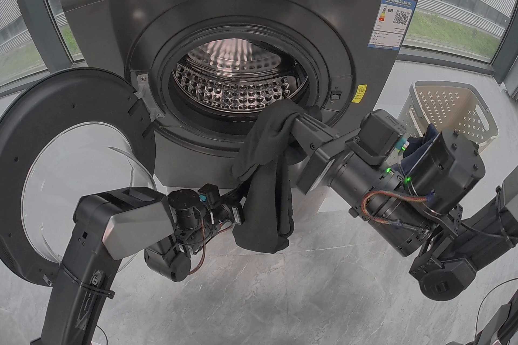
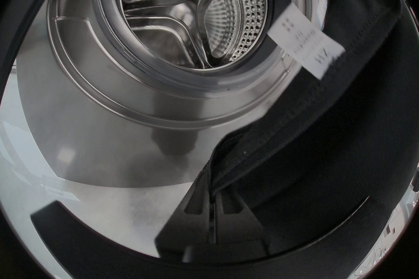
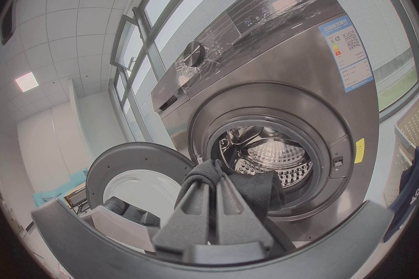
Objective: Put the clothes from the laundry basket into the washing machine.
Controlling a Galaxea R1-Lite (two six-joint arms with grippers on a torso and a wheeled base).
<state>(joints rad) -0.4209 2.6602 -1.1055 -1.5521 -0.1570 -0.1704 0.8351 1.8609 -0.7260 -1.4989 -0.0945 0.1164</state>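
Observation:
A black garment (image 1: 267, 179) hangs in front of the washing machine (image 1: 243, 6), just below its open drum (image 1: 232, 76). My right gripper (image 1: 301, 122) is shut on the garment's top end at the lower rim of the opening; the right wrist view shows the cloth (image 3: 257, 190) bunched around the closed gripper (image 3: 214, 188). Lower down, my left gripper (image 1: 240, 211) is shut on the garment's side, with a fold of the cloth (image 2: 331, 140) pinched at the left gripper (image 2: 212, 201). A white label (image 2: 305, 42) sticks out of the garment. The drum (image 2: 187, 9) holds no clothes.
The round door (image 1: 65, 163) stands swung open to the left of the machine. A white laundry basket (image 1: 453, 109) sits on the floor to the right, with dark blue cloth (image 1: 426, 146) in it behind my right arm. Grey floor lies in front.

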